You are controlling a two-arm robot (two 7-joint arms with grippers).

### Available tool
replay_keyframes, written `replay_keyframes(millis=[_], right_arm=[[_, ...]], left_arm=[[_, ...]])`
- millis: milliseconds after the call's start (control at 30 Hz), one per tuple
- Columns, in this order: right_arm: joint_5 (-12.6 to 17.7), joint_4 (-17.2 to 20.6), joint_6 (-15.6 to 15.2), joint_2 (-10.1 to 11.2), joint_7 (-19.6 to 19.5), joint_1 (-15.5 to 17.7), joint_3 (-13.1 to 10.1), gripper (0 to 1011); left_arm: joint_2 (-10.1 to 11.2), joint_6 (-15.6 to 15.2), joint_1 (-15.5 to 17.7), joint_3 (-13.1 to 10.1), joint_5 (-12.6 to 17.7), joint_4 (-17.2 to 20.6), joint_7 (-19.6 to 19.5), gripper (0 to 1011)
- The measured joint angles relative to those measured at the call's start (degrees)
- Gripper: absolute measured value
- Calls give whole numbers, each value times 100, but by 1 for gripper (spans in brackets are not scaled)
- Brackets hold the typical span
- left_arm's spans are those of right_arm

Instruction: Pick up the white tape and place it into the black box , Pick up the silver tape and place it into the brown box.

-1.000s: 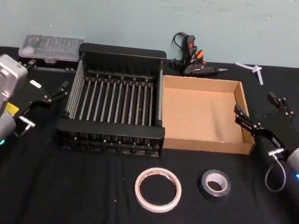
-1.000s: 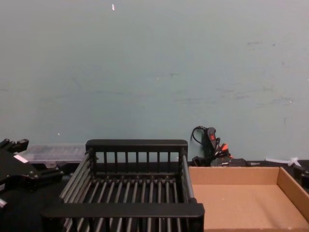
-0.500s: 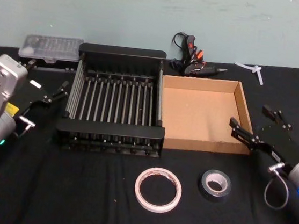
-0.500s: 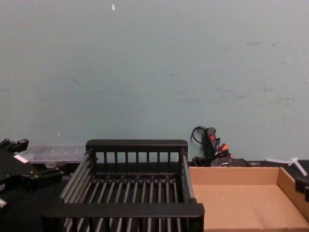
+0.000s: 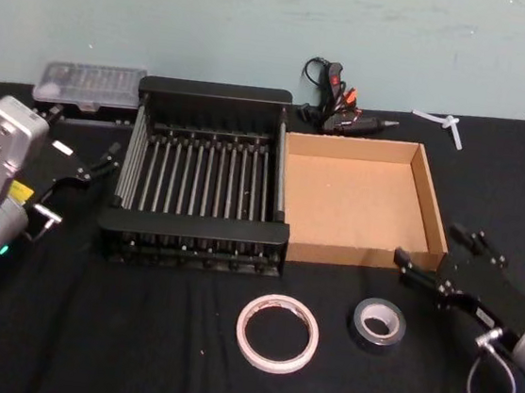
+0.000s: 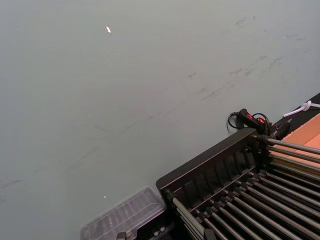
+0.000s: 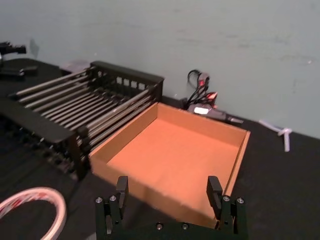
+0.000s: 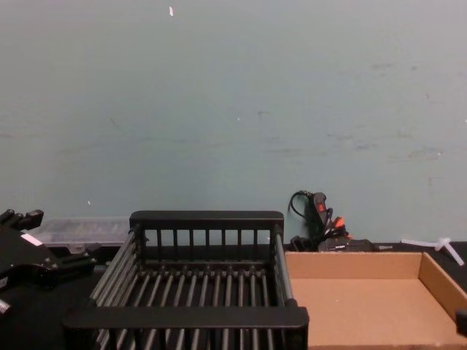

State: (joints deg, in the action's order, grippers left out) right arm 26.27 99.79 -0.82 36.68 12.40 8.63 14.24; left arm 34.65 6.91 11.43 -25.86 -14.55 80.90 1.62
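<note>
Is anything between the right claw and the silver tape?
No. In the head view, just bare black cloth separates the open right claw from the silver tape.

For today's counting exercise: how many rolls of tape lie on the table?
2. The white tape lies in front of the black box; the silver tape lies to its right, in front of the brown box.

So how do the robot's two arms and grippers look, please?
Both arms have light grey metal wrist housings with a small glowing blue-green light. The left gripper is black, with thin fingers, a white label and a yellow sticker near the wrist. The right gripper is also black, with screw heads on its base and a grey cable loop under the wrist.
</note>
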Motion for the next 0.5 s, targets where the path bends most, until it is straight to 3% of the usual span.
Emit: replay_keyframes(millis=[500], right_arm=[[-130, 293, -408, 56, 112, 472, -118, 1002]], left_arm=[[0, 0, 0, 0, 0, 0, 0, 1001]])
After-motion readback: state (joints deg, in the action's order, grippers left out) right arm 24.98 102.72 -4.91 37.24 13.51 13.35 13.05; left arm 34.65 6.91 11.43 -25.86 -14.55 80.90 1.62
